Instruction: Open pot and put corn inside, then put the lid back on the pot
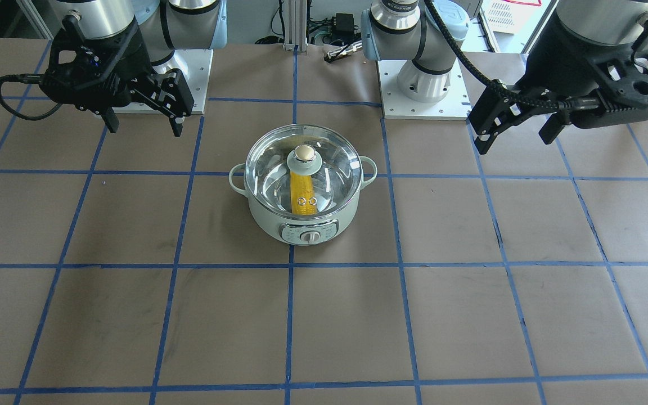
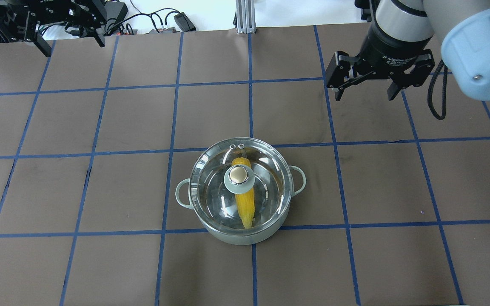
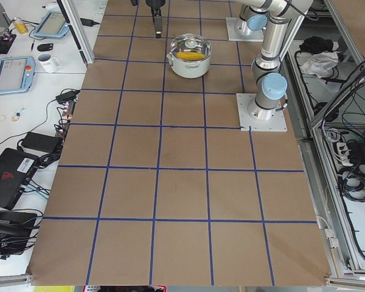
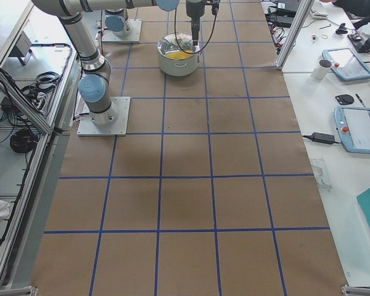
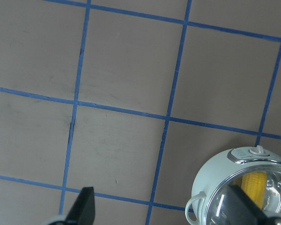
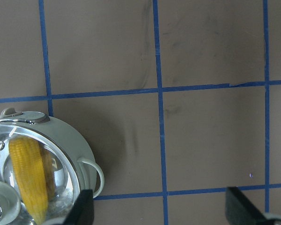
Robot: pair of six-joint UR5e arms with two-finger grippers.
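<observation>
The pale mint-green pot stands at the table's middle, its dial panel facing away from the robot. The clear glass lid sits closed on it, knob up. The yellow corn lies inside, seen through the glass. My left gripper is open and empty, raised far left of the pot. My right gripper is open and empty, raised to the pot's right. The left wrist view shows the pot and corn. The right wrist view shows the pot and corn.
The brown table is marked with a blue tape grid. Both arm base plates sit at the robot's edge. Cables and a power adapter lie beyond the far edge. Side benches hold tablets and a mug.
</observation>
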